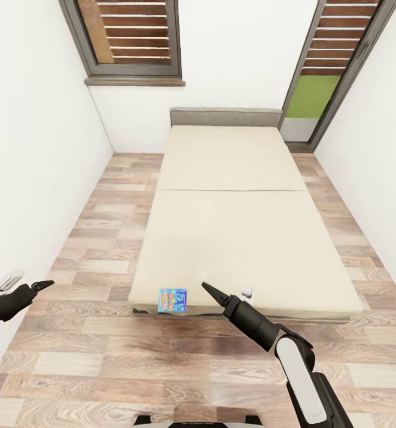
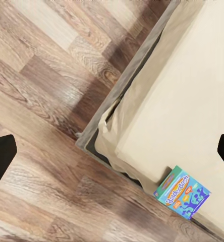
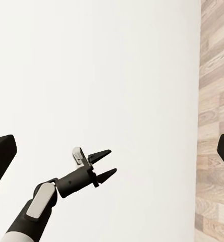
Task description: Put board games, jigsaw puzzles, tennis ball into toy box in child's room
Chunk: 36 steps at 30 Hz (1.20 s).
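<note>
A small blue board game (image 1: 172, 300) with orange-yellow art lies flat at the near edge of the beige bed (image 1: 239, 238); the left wrist view shows the board game (image 2: 182, 192) at the mattress corner. My right gripper (image 1: 213, 292) hovers just right of it over the bed's foot, open and empty, its fingertips (image 3: 1, 154) far apart. My left gripper (image 1: 40, 286) hangs open over the floor by the left wall, well left of the game; in the right wrist view the left gripper (image 3: 103, 163) has its two fingers spread. The table, toy box, jigsaw puzzles and tennis ball are out of view.
Wood-plank floor (image 1: 103, 226) runs along the bed's left side and in front of it. White walls (image 1: 37, 148) close in on both sides. A grey headboard (image 1: 225, 116) and two slatted windows (image 1: 132, 35) stand at the far end.
</note>
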Available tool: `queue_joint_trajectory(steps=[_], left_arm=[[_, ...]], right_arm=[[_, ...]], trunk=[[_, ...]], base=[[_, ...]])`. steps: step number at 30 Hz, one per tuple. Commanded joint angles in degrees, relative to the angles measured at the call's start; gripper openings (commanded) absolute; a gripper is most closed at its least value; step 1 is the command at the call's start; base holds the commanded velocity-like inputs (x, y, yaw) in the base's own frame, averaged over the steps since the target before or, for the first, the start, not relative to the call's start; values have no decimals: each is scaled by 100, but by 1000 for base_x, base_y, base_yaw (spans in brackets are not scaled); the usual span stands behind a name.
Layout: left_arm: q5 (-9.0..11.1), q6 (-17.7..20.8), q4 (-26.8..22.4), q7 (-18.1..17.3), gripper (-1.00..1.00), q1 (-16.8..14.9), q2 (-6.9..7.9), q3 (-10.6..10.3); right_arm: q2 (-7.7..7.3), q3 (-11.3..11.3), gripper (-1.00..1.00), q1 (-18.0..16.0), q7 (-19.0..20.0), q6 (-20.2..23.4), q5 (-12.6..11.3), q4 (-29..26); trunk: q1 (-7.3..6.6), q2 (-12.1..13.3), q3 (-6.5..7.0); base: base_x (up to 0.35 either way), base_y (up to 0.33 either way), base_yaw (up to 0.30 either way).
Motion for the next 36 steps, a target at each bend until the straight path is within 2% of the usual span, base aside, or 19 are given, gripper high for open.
queue_joint_trajectory(steps=[1,24,36], left_arm=[[19,45,-1,-6,100,-6,-1,10],[19,40,-1,-6,100,-6,-9,4],[19,38,-1,-6,100,-6,-9,-5]], right_arm=[[4,-5,100,-3,-6,44,-37,-2],[13,9,100,-3,-6,-11,-32,-2],[8,162,100,-3,-65,-176,-37,-2]], trunk=[[3,-9,2],[3,-9,219],[3,-9,333]], base=[[0,0,0],[0,0,0],[0,0,0]])
